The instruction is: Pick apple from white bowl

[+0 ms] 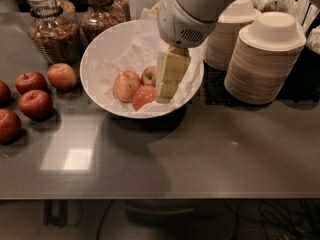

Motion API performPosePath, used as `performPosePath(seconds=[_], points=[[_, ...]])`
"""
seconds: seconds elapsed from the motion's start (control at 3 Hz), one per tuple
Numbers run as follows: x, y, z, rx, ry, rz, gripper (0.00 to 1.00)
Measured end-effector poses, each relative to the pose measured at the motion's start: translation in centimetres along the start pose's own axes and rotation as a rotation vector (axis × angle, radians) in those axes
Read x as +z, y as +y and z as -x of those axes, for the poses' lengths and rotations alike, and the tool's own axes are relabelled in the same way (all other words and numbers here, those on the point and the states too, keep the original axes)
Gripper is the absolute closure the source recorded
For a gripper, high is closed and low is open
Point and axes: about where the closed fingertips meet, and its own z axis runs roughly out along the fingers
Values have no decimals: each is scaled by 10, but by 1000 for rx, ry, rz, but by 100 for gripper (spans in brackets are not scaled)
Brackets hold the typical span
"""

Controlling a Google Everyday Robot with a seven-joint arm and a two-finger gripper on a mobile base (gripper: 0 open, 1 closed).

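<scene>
The white bowl (pixel 100 59) sits on the table (pixel 210 154) toward the middle of its far edge, lined with crumpled white paper (pixel 132 46). Three apples lie close together at the bottom of it. The apple (pixel 126 85), the palest, yellow with pink streaks, is the one nearest the table's left edge. It touches a redder apple (pixel 143 97) on the near side. A third apple (pixel 148 76) behind them is partly hidden.

The gripper (pixel 165 95) hangs above the bowl, on the side toward the table's right edge. Its cream-coloured tip is still well above the apples. It is apart from the pale apple and holds nothing that I can see. I cannot tell how the jaws stand. The white arm housing (pixel 187 14) leans in above the bowl's far rim.

Four dark red apples (pixel 35 104) and one lighter one rest along the left edge of the table. Two glass jars (pixel 52 31) stand at the far left corner. Stacks of tan paper bowls (pixel 260 64) stand at the far right corner.
</scene>
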Motion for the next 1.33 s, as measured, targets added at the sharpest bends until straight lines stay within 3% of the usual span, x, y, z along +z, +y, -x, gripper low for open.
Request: performPosePath(seconds=[0.33, 0.67, 1.33], points=[[0, 0, 0, 0, 0, -1, 0], [-9, 0, 2, 4, -15, -32, 0], [21, -43, 25, 64, -154, -56, 0]])
